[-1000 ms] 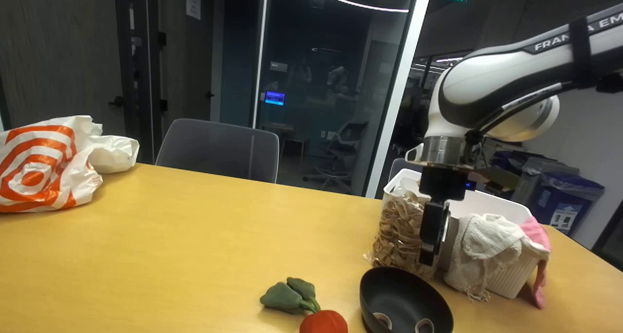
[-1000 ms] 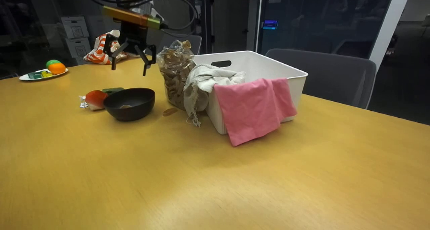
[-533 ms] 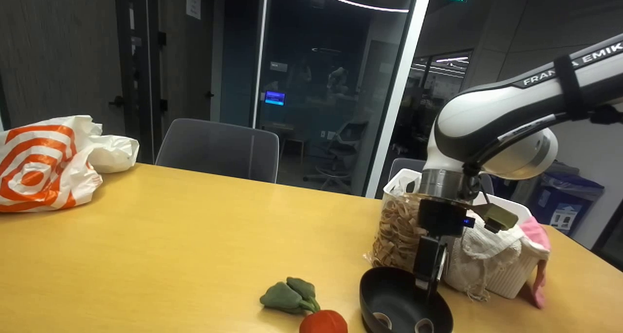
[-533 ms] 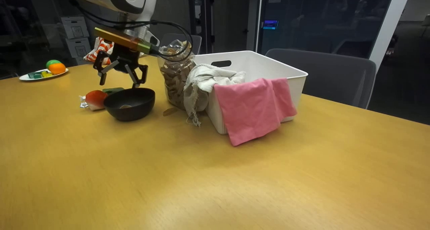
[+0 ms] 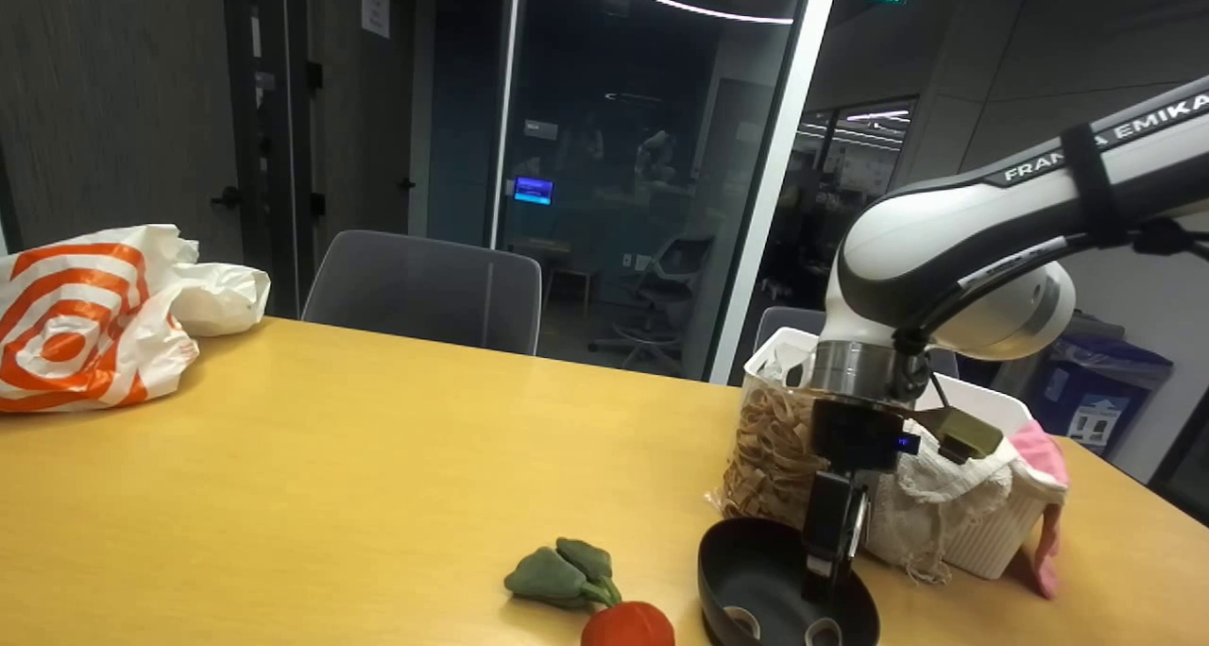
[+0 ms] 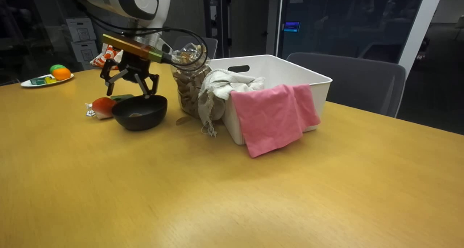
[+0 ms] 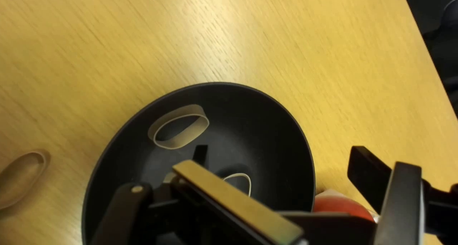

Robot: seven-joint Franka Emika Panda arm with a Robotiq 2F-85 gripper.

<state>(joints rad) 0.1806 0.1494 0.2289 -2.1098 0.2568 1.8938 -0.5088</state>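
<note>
Plate [image 6: 26, 84], white, at the far left of your table [image 6: 217, 197]: carries an orange [image 6: 61, 73], a green fruit [image 6: 57, 66] and green and yellow blocks [image 6: 50, 80]. You see it in an exterior view alone.

Red item [image 6: 103, 106], rounded: just left of the bowl, beside green leaf-shaped pieces [image 5: 548, 578]; your wrist view gives only part of the red.

Shopping bag [image 6: 107, 56], white with orange rings: well behind, in both exterior views.

Claw [image 6: 128, 93]: jaws spread wide; your wrist view shows one finger [image 7: 238, 202] over the bowl, the other outside its rim. You cannot tell whether either touches it.

Bowl [image 6: 141, 124], black, upright: holds tan bands [image 7: 189, 133]; your wrist view shows two, one partly hidden by the claw.

Loose band [image 6: 183, 120]: on the table, right of the bowl; you find it in the wrist view and an exterior view.

Clear bag [image 6: 188, 90]: packed with tan bands, beside the basket.

Basket [image 6: 290, 71], white: cream cloth [image 6: 232, 82] and pink cloth [image 6: 275, 114] hang over its rim.
</note>
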